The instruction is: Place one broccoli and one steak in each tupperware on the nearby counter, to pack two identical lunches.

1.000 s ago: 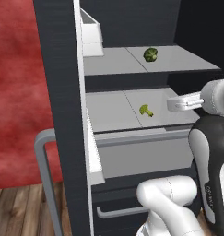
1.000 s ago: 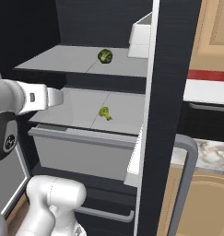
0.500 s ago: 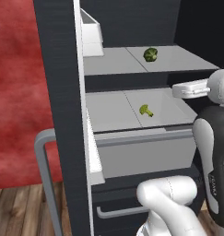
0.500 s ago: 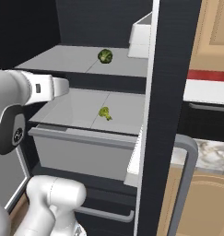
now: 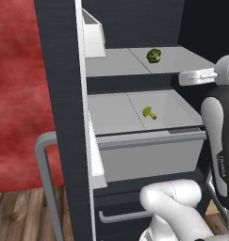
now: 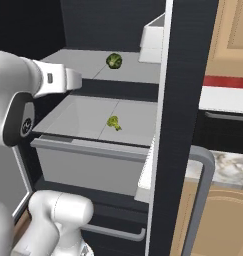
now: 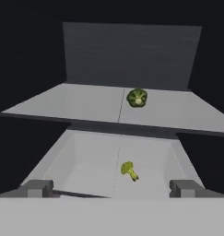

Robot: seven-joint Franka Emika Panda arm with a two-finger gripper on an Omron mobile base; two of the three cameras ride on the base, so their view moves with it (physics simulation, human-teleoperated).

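Note:
Two broccoli lie in the open fridge. A round one (image 5: 154, 55) (image 6: 113, 61) (image 7: 137, 97) rests on the upper grey shelf. A smaller, paler one (image 5: 148, 112) (image 6: 113, 122) (image 7: 129, 170) lies on the lower shelf, below it and nearer to me. My gripper (image 7: 111, 189) is open and empty, level with the upper shelf's front edge, and looks into the fridge from in front of both. The white hand (image 5: 197, 76) (image 6: 63, 81) hovers at the right of the fridge opening. A strip of the marble counter (image 6: 228, 167) shows at the right. The steak and tupperware are out of view.
A white bin (image 5: 93, 34) (image 6: 154, 38) is fixed to the inside of the dark fridge door (image 5: 59, 94) (image 6: 180, 100), which stands open with a grey handle (image 5: 44, 179) (image 6: 203, 200). A grey drawer front (image 5: 151, 153) juts out under the lower shelf. Wooden cabinets (image 6: 233, 35) stand at the right.
My hand has risen from the lower shelf's level to the upper shelf's front edge. Both broccoli stay where they were, and the gripper stays open.

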